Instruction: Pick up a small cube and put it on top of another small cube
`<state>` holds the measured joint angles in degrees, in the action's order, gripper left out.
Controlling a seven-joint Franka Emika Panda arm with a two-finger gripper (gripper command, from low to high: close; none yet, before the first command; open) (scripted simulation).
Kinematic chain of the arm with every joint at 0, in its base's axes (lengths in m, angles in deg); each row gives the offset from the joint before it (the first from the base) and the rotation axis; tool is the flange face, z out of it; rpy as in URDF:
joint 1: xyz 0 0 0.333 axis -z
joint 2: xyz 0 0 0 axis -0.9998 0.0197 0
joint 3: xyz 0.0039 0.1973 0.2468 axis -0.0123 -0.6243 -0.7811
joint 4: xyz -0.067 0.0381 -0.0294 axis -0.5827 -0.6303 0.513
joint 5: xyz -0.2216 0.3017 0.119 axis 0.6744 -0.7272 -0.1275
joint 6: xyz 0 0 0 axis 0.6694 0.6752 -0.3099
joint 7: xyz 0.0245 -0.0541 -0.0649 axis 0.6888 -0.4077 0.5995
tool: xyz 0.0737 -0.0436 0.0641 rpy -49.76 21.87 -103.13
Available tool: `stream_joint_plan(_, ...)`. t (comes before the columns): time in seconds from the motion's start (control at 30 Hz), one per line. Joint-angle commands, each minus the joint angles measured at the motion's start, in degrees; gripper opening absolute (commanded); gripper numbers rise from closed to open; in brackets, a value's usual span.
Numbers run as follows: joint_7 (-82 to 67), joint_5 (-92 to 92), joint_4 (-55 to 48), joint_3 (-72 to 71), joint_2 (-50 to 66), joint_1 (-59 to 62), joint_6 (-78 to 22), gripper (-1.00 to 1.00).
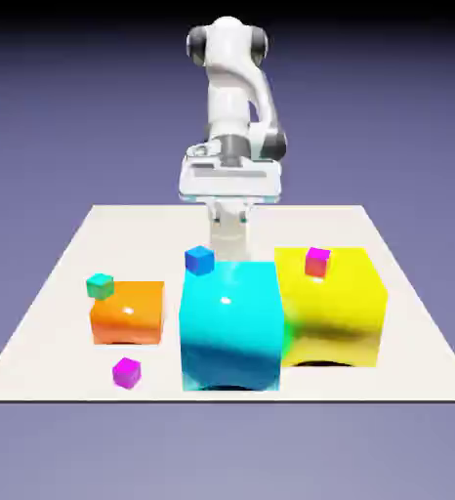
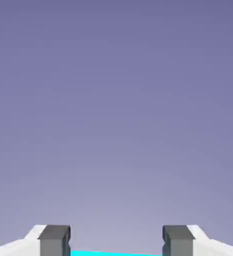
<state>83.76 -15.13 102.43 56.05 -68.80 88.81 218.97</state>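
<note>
The small magenta-purple cube (image 1: 126,372) lies on the table near the front, at the exterior view's left. The tiny teal-green cube (image 1: 100,285) sits by the back left corner of an orange block (image 1: 128,312). My gripper (image 1: 227,244) hangs behind the big cyan block (image 1: 228,325), far from both cubes. In the hand view my gripper (image 2: 116,242) is open, with its two grey fingertips (image 2: 54,240) wide apart. Between them there is only the backdrop and a thin cyan strip (image 2: 116,253). Neither small cube shows in the hand view.
A big yellow block (image 1: 331,306) stands right of the cyan one, with a tiny pink cube (image 1: 316,261) on its top. A tiny blue cube (image 1: 200,260) shows at the cyan block's back left edge. The white table (image 1: 65,254) ends just in front of the blocks.
</note>
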Motion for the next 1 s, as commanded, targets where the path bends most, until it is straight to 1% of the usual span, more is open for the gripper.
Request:
stream_joint_plan(0.0, 1.5, -1.8, -1.3, 0.7, 2.1, 0.5, -1.5, 0.0)
stream_joint_plan(0.87, 40.8, -49.0, -36.3, 18.1, 56.1, 14.0, -41.0, 0.0)
stream_joint_plan(0.93, 42.1, -50.5, -37.4, 18.6, 57.8, 14.4, -42.2, 0.0)
stream_joint_plan(0.97, 40.9, -52.2, -38.0, 17.6, 59.8, 14.6, -41.0, 0.0)
